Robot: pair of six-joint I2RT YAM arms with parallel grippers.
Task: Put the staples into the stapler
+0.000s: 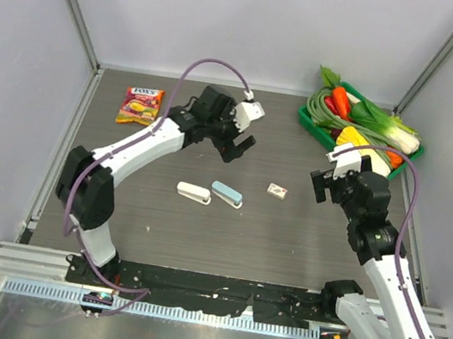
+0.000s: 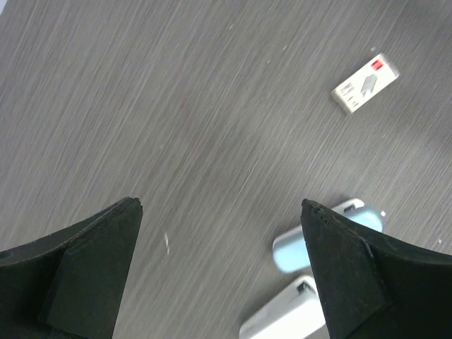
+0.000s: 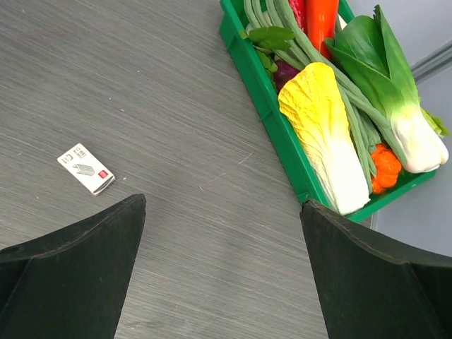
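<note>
Top external view: a tiny flat whitish card box of staples (image 1: pixel 277 191) with a small red mark is being shown lying flat on the dark grey wood-look table (image 1: pixel 281 257), near the middle and a little toward the right edge. It is not being touched by anything.

The box is being judged as very light and stiff, yet made of thin card, so a soft squeeze is being called for. It is likely to slide on the smooth table top when it is being pushed. The two long sides are being picked as the best place to take hold, since the box is so flat.

One box of staples is being counted. Two staplers are being counted: a white plastic stapler (image 1: pixel 194 192) and a light blue plastic stapler (image 1: pixel 227 194), lying just beside each other near the middle, well apart from the box. Which one is being meant for loading cannot be told. One green plastic tray (image 3: pixel 265 99) of toy vegetables is being seen at the far right corner, and one bright snack packet (image 1: pixel 140 105) at the far left corner.

The left gripper (image 2: pixel 220 205) is being held wide open and is grasping nothing. The right gripper (image 3: pixel 222 201) is also being held wide open, with nothing in it.
</note>
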